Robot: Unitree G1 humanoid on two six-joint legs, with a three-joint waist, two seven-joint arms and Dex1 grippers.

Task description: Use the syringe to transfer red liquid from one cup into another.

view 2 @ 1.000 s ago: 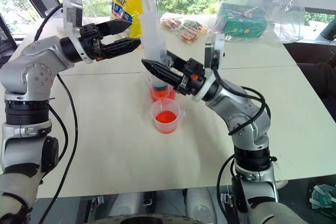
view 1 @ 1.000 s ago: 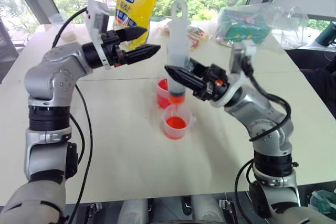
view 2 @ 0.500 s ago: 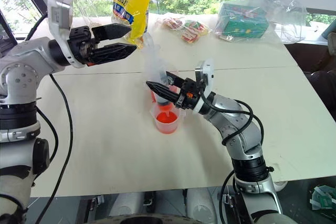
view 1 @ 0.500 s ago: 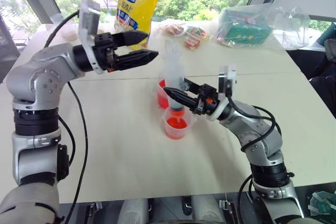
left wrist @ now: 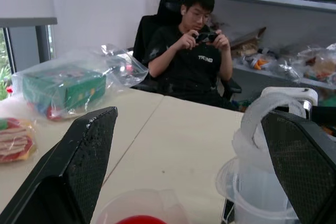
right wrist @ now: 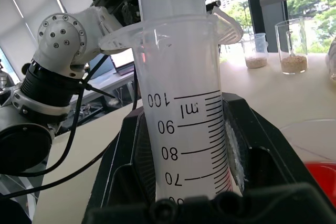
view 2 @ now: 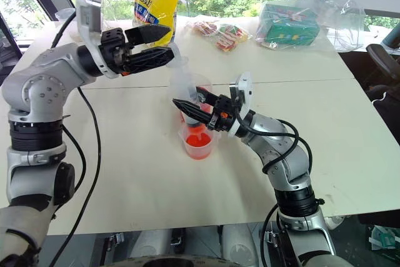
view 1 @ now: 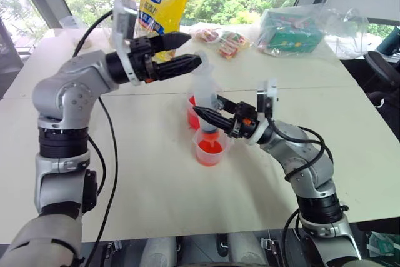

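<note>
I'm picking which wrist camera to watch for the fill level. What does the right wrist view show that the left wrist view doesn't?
Right wrist view alone: the syringe barrel's printed scale, clamped between the right end effector fingers, and two small cups of grains behind.

Left wrist view alone: a seated person, a green box in a bag, and the open left end effector near the plunger's ring.

Both: the syringe and the table.

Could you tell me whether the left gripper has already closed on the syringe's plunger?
No, the left gripper is open, its fingers standing apart near the plunger without gripping it.
</note>
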